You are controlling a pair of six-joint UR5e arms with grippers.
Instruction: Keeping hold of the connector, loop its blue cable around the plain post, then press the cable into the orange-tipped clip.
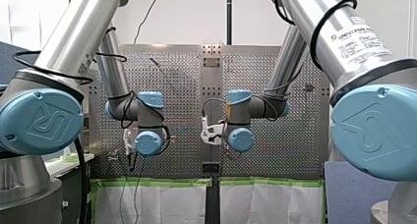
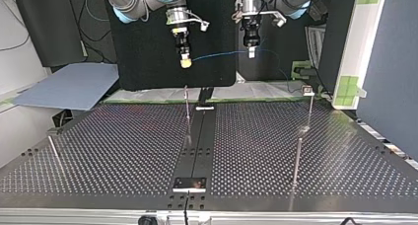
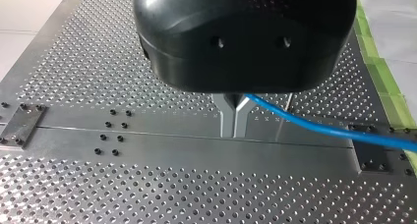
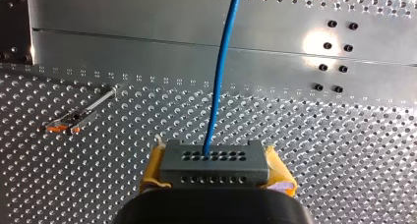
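The connector [image 4: 215, 162], trailing one blue cable [image 4: 219, 86], hangs pinched in the right end effector [image 2: 185, 62] above the perforated metal counter [image 2: 123, 151] with four thin posts [image 2: 188, 111], the left end effector [image 3: 234, 123] pressed together on that cable before a black backdrop [image 2: 148, 37].

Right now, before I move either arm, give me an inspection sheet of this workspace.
Surface: perforated table, bare metal, with a dark strip down its middle.
Job's things: grey connector is held; orange-tipped clip is empty; thin post has no loop around it.
Clutter: nothing seen.
Grippers: my right gripper, with yellow pads, is shut on the connector; my left gripper, with metal fingers, is shut on the cable.
Cables: blue cable spans the air between the grippers, above the table.
Surroundings: black panel behind the table; grey sheet at the top view's left.
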